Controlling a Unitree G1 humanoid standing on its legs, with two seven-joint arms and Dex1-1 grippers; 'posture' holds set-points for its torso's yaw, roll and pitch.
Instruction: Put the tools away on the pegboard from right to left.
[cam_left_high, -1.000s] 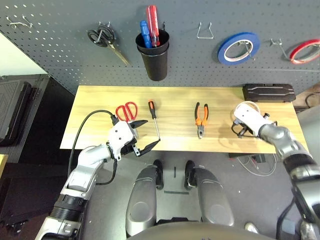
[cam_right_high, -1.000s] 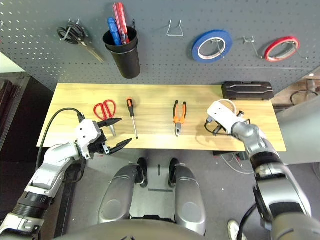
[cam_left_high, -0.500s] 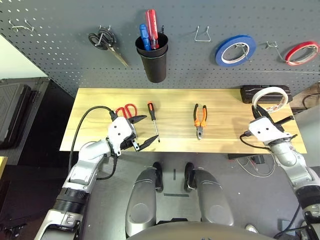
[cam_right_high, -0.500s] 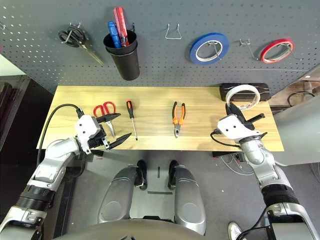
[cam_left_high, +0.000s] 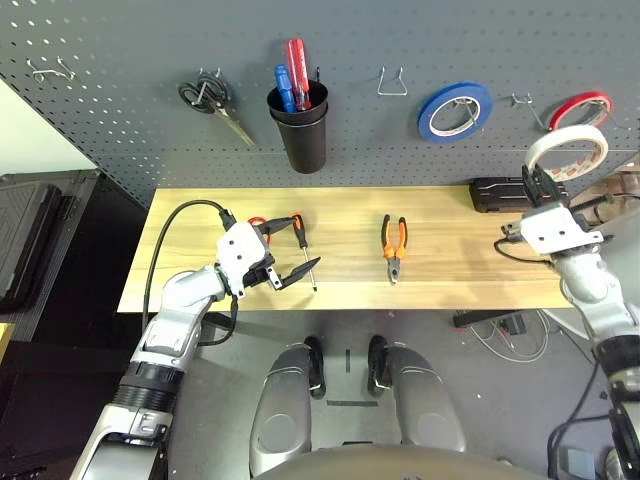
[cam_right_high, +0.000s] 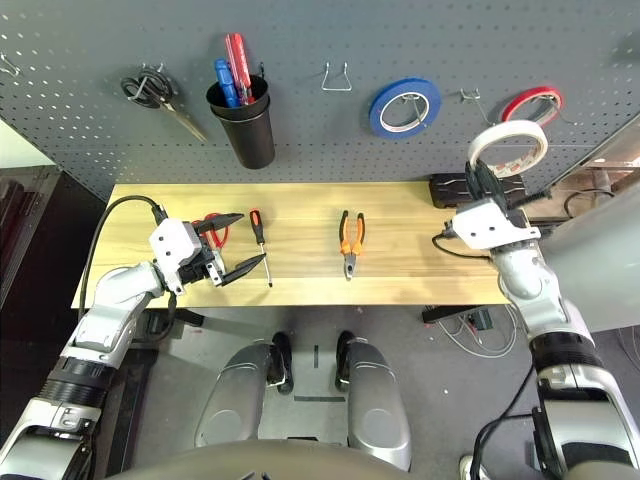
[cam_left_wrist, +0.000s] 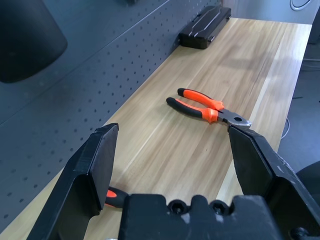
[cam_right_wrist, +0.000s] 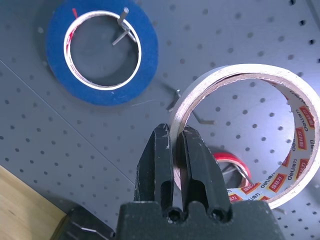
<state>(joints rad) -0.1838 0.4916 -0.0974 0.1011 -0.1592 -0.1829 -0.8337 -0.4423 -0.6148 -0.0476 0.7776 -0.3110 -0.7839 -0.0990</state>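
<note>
Against the dark grey perforated pegboard (cam_left_high: 120, 110), we needed our right claw (cam_right_wrist: 176, 145), pinching the cream-white tape roll (cam_right_wrist: 235, 80), to align its hole over a wire hook (cam_right_wrist: 187, 107); our left claw (cam_left_wrist: 175, 165) gaped empty.

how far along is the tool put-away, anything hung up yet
None of the four is on the pegboard yet. In hand: the right gripper is shut on the cream-white tape roll, raised in front of the board near an empty hook. Left: pliers, screwdriver and red-handled scissors lie on the table.
</note>
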